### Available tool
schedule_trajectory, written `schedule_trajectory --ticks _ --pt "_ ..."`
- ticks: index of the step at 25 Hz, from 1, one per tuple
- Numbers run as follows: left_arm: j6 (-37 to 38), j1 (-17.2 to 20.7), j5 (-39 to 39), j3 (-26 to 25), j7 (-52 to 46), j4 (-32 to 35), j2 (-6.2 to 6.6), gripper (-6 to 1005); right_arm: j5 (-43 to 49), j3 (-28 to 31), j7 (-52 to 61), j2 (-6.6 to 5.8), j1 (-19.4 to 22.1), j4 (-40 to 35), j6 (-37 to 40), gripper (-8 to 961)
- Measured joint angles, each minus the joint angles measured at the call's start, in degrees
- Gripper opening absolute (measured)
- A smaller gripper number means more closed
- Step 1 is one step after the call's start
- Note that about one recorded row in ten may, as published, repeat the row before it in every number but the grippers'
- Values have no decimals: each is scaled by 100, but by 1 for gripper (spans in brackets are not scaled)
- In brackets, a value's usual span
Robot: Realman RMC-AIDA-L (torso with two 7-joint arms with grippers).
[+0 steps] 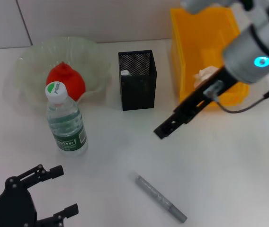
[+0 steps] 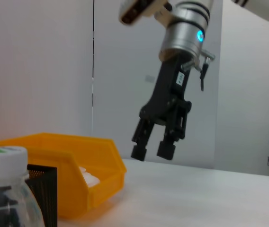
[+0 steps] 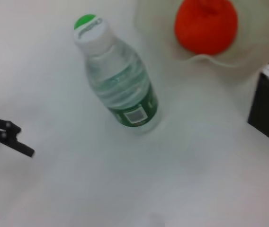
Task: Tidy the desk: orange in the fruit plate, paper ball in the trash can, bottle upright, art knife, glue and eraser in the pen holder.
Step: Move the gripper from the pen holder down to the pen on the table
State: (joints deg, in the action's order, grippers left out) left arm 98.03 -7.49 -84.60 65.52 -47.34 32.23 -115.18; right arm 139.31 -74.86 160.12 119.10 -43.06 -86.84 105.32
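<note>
The grey art knife (image 1: 161, 198) lies flat on the desk (image 1: 229, 156), near the front edge and well apart from the pen holder (image 1: 137, 79). It looks light, stiff and thin, and it lies so low that the jaws would probably have to close across its narrow width near the middle, or it may slide or tip. Its smooth casing could be slippery.

The right gripper (image 1: 163, 130) hangs above the desk between the pen holder and the knife, jaws parted and empty; the left wrist view shows the gap between its two fingers (image 2: 165, 150). The left gripper (image 1: 61, 190) hovers above the front left of the desk, jaws spread, grasping nothing.

The orange (image 1: 66, 81) sits in the fruit plate (image 1: 30, 64). The paper ball (image 1: 203, 74) lies inside the trash can (image 1: 186, 42). The pen holder already holds something pale at its rim, probably the glue or eraser; I cannot tell which. The bottle (image 1: 66, 119) stands upright just in front of the fruit plate.
</note>
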Motion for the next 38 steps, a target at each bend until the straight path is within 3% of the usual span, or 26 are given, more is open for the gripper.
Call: schedule_trajectory --ticks 4,10,14,22,29,38 --pt "-272 -20 -149 -4 -2 -1 3 813 307 -827 770 17 -497 129 -14 826" --pt "-367 -16 -166 -6 0 -5 4 813 385 -1190 929 75 -827 581 -11 825" --pt "-397 -20 -167 -28 17 -14 -11 813 356 -1311 932 78 -1028 1310 -240 825" --pt "-491 -102 -166 -18 -1 -15 -50 813 168 -1554 931 79 -1115 1737 -500 823" --pt "-580 -175 -164 14 -1 -16 -58 813 -96 -2271 931 79 -1280 2210 -862 815" --pt "-601 -156 -162 -18 -3 -24 -53 813 -426 -2622 931 79 -1274 2533 -1172 805"
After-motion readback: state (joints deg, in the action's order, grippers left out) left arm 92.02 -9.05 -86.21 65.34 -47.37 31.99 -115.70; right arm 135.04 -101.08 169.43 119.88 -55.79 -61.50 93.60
